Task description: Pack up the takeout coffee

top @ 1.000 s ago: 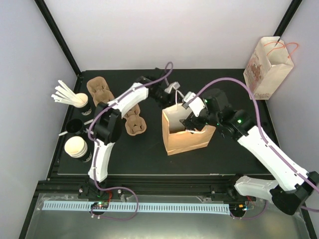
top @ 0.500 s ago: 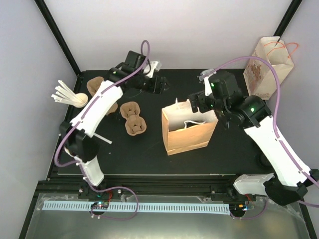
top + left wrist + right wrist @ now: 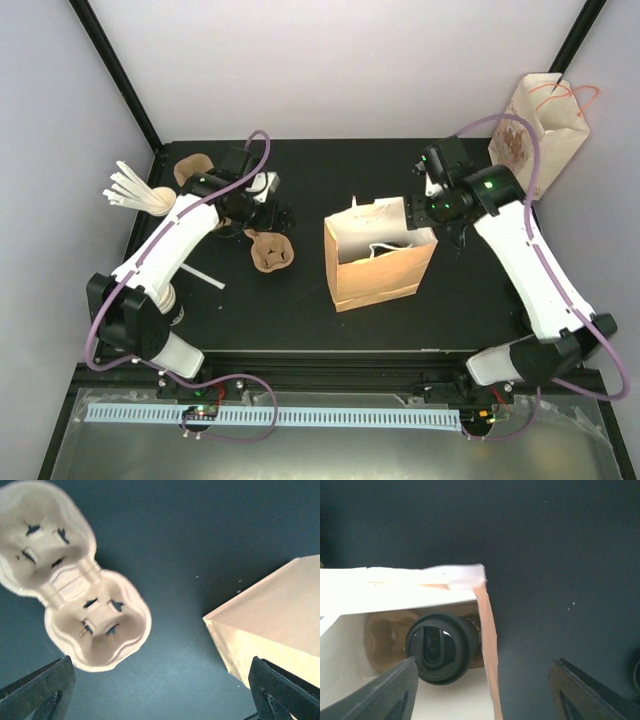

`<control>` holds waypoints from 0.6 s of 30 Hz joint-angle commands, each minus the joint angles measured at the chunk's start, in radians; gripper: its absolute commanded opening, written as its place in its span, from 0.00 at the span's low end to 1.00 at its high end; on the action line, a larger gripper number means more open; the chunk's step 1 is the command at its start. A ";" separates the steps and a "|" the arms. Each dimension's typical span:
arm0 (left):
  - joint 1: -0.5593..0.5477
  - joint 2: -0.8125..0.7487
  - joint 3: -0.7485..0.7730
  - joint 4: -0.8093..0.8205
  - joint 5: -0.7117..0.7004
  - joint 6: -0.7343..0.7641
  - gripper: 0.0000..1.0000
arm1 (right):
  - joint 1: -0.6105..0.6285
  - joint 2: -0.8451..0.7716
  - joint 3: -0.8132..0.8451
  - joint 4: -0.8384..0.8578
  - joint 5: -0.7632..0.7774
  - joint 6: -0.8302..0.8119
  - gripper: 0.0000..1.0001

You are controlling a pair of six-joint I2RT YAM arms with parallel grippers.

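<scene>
Wide open and empty, the right end effector (image 3: 484, 680) hangs over the 2 o'clock corner of the bag (image 3: 375, 270); snagging it could topple the coffee (image 3: 440, 647) inside.

This is a robotics lab test cell. A matte black tabletop (image 3: 300, 310) is boxed in by plain pale walls (image 3: 340, 60) and black frame posts (image 3: 115, 70). The white left arm (image 3: 170, 245) and right arm (image 3: 530, 270) are bolted at its near edge. They trail purple cables (image 3: 258, 134) above a bare metal base plate (image 3: 330, 455) carrying a white slotted strip (image 3: 330, 416).
</scene>
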State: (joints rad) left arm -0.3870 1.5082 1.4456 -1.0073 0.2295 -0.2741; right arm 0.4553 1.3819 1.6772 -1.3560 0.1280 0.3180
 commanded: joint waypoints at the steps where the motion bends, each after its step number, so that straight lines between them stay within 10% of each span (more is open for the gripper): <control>1: 0.023 0.045 -0.037 -0.059 0.008 -0.019 0.97 | -0.012 0.096 0.039 -0.016 -0.037 -0.001 0.69; 11: 0.148 0.128 -0.208 -0.009 0.153 -0.112 0.87 | -0.012 0.172 0.104 0.038 0.050 -0.014 0.12; 18: 0.166 0.193 -0.283 0.058 0.281 -0.150 0.45 | -0.013 0.209 0.106 0.126 0.076 0.010 0.01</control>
State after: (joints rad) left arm -0.2180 1.6592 1.1824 -1.0042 0.3954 -0.3866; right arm 0.4473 1.5684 1.7828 -1.3121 0.1631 0.3107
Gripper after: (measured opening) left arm 0.549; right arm 0.025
